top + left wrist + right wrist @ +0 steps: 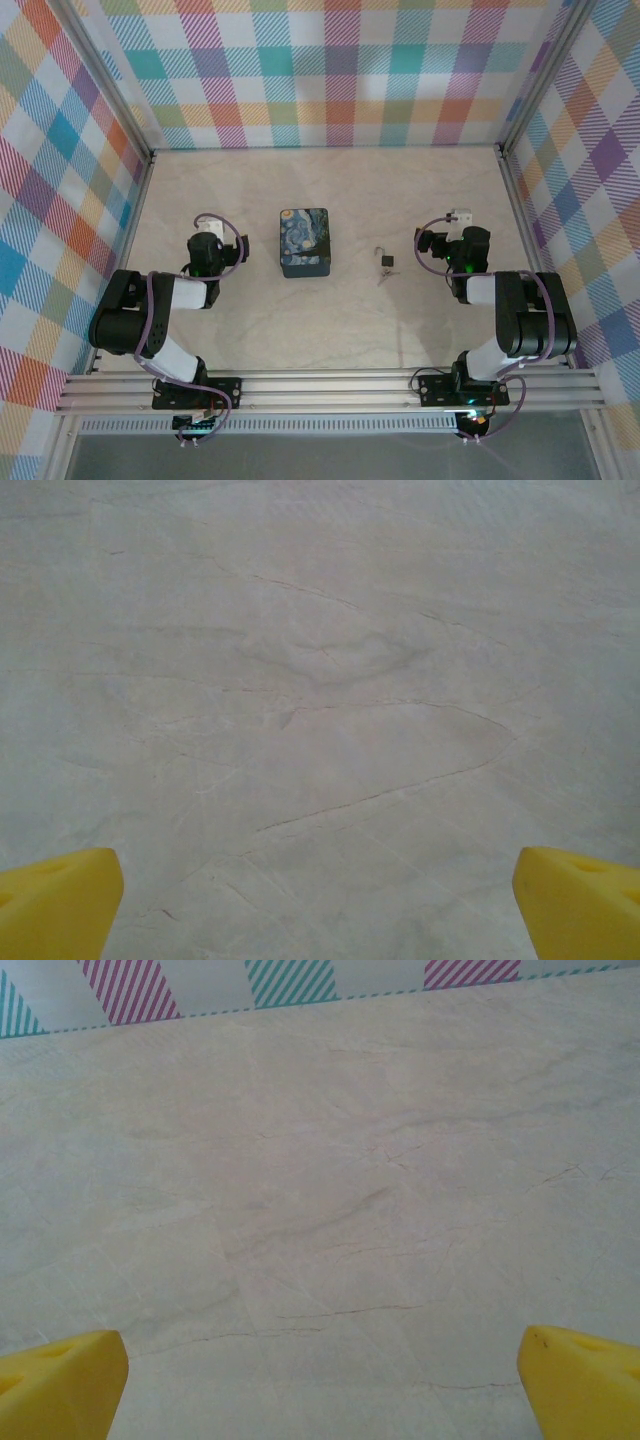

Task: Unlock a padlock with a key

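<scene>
The tiny padlock (386, 260), dark body with a thin silvery shackle, lies on the pale table between the two arms. The slim key (383, 277) lies just in front of it, touching or nearly so. My left gripper (208, 238) hangs left of the tin, far from both. My right gripper (456, 228) hangs right of the padlock, a short gap away. In the left wrist view my left gripper (320, 910) is open, its yellow fingertips (60, 900) wide apart over bare table. In the right wrist view my right gripper (320, 1390) is open too, over bare table.
A blue-and-yellow swirly painted tin (304, 242) stands left of the padlock, between it and the left arm. Checked walls (330, 70) enclose the table on three sides. A metal rail (330, 385) runs along the near edge.
</scene>
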